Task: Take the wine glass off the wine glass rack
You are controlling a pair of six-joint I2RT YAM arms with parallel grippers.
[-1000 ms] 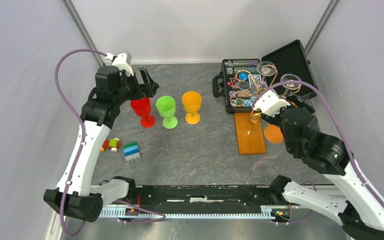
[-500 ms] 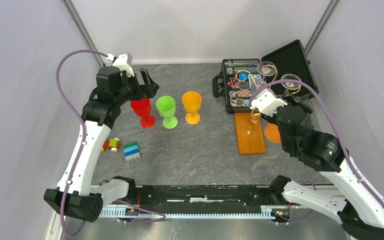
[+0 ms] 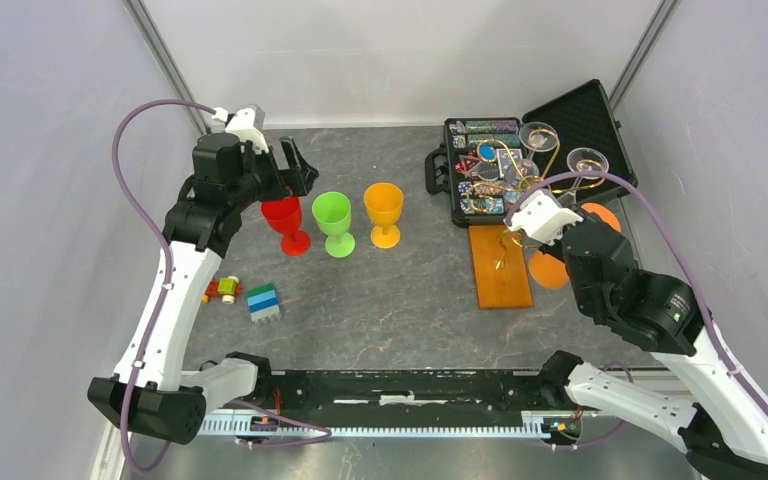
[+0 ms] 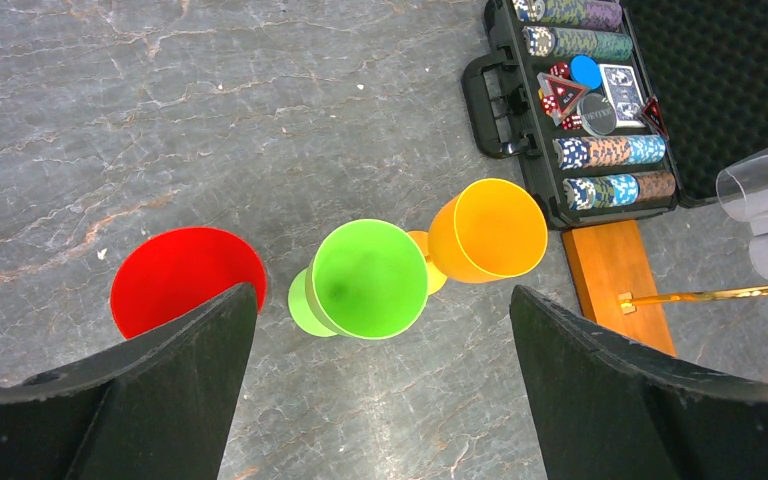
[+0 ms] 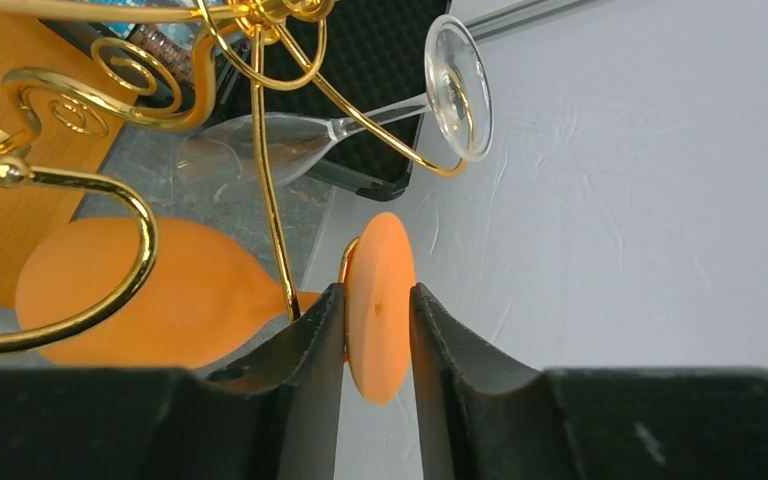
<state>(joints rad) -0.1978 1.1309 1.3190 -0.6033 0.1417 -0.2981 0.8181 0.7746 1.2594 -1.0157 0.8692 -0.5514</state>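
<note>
The wine glass rack is a gold wire stand (image 5: 265, 150) on an orange-brown wooden base (image 3: 500, 268) at the right of the table. An orange wine glass hangs from it, bowl (image 5: 160, 295) low and round foot (image 5: 380, 300) turned edge-on. My right gripper (image 5: 377, 292) is closing on that foot, one finger at each face. In the top view the foot (image 3: 601, 215) shows beside my right wrist. Clear wine glasses (image 3: 538, 135) (image 3: 587, 160) also hang on the rack. My left gripper (image 4: 382, 291) hovers open above the green cup (image 4: 370, 278), holding nothing.
A red cup (image 3: 285, 222), the green one and a yellow-orange cup (image 3: 384, 212) stand in a row mid-table. An open black case (image 3: 480, 170) of poker chips lies behind the rack. Toy blocks (image 3: 263, 302) and a small toy (image 3: 223, 290) lie at the near left. The right wall stands close to the rack.
My right gripper's jaws have closed in on the orange foot. The rack's hanging glasses have shifted slightly to the right. The left arm has stayed still.
</note>
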